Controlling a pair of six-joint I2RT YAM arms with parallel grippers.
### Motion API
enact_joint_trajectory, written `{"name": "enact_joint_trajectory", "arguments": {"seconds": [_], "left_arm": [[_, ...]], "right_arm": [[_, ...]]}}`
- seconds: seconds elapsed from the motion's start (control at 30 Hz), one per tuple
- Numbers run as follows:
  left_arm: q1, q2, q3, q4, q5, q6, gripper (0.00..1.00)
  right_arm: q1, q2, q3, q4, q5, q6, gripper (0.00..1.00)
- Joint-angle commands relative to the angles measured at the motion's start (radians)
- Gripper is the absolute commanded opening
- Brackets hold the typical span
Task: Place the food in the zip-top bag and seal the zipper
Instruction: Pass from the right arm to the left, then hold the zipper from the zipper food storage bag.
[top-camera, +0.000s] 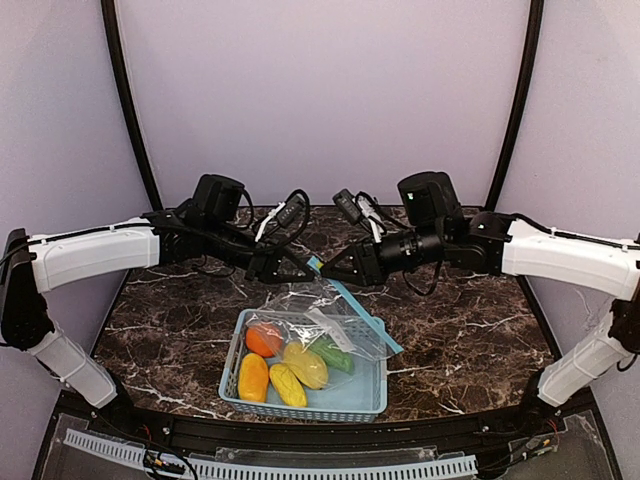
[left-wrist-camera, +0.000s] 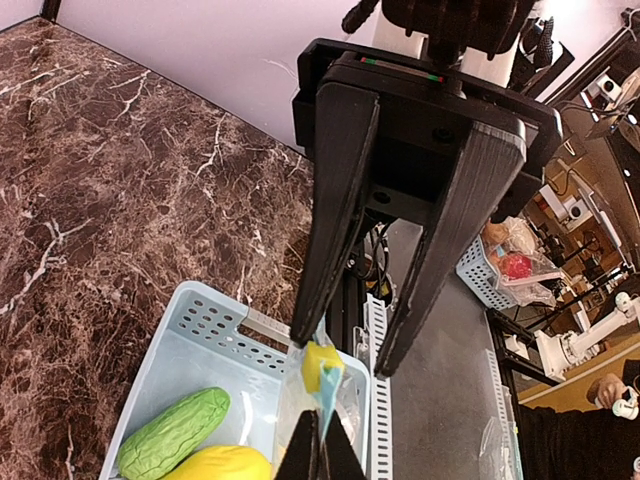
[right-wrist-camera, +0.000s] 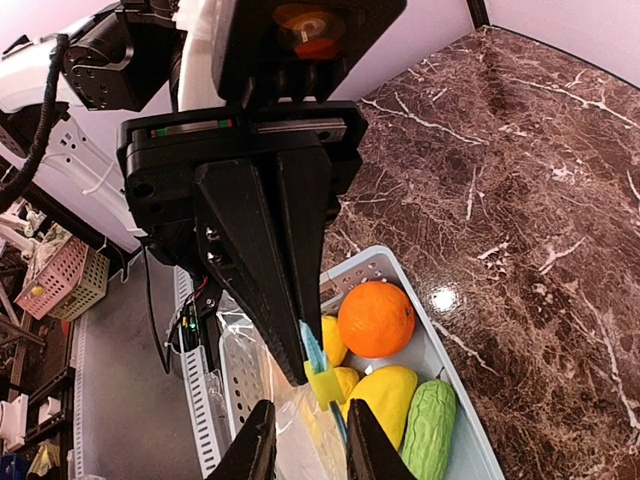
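Note:
The clear zip-top bag (top-camera: 322, 308) hangs over the light blue basket (top-camera: 380, 392). My right gripper (top-camera: 298, 268) is shut on its blue zipper (top-camera: 362, 314) at the top corner; the right wrist view shows its fingertips (left-wrist-camera: 318, 418) pinching the strip (left-wrist-camera: 330, 392) above a yellow slider (left-wrist-camera: 320, 362). My left gripper (top-camera: 328, 272) is open, its jaws (right-wrist-camera: 309, 403) either side of the slider (right-wrist-camera: 326, 384). The orange (top-camera: 263, 340), three yellow fruits (top-camera: 253, 377) and green pod (top-camera: 330, 353) lie in the basket, partly under the bag.
The basket stands on a dark marble table (top-camera: 460, 330) near its front edge. A black rail (top-camera: 300, 430) runs along the front. Two black posts (top-camera: 130, 110) rise at the back corners against purple walls.

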Motion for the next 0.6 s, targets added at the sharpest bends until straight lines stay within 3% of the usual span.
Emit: {"name": "enact_joint_trajectory", "arguments": {"seconds": [0.0, 0.57], "left_arm": [[-0.004, -0.023, 0.032, -0.026, 0.024, 0.017, 0.01], [-0.011, -0.014, 0.036, -0.031, 0.048, 0.017, 0.01]], "right_arm": [[-0.010, 0.014, 0.024, 0.042, -0.027, 0.006, 0.24], [-0.016, 0.031, 0.008, 0.089, -0.059, 0.019, 0.18]]}}
